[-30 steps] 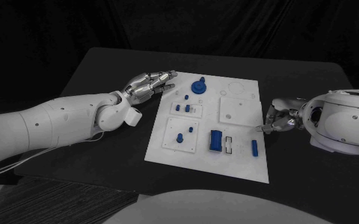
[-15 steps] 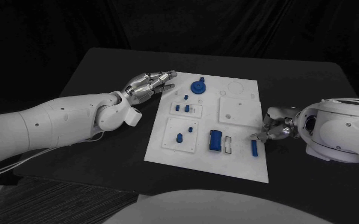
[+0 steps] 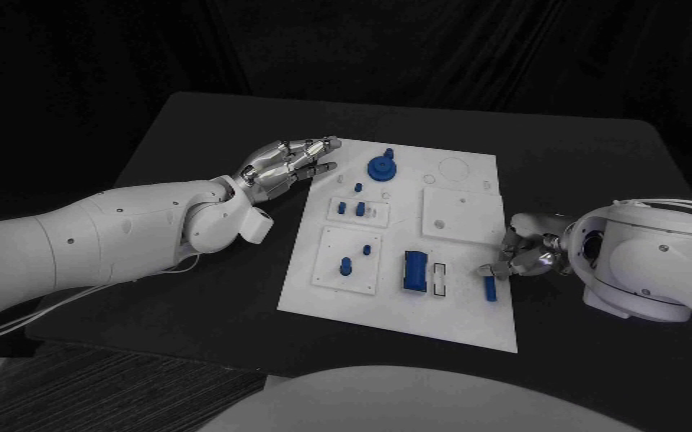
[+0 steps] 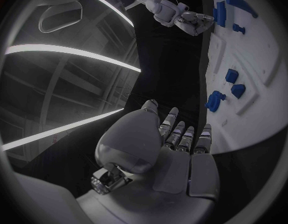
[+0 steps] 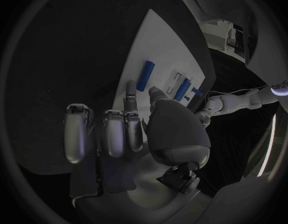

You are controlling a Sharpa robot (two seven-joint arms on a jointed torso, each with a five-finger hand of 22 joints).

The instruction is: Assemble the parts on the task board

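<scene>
A black tabletop (image 3: 188, 142) against dark curtains carries the white task board (image 3: 462, 307) at its middle, blue parts (image 3: 415, 272) standing on it. The left hand (image 3: 289, 162) hovers at the board's far-left corner, fingers extended, holding nothing. The right hand (image 3: 526, 252) sits at the board's right edge, fingertips beside a blue bar (image 3: 490, 286); its grip cannot be told.

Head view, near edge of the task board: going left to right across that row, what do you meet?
Left arm → small blue peg → large blue block → slim blue bar → right hand, its fingertips reaching toward the bar at the task board edge.
</scene>
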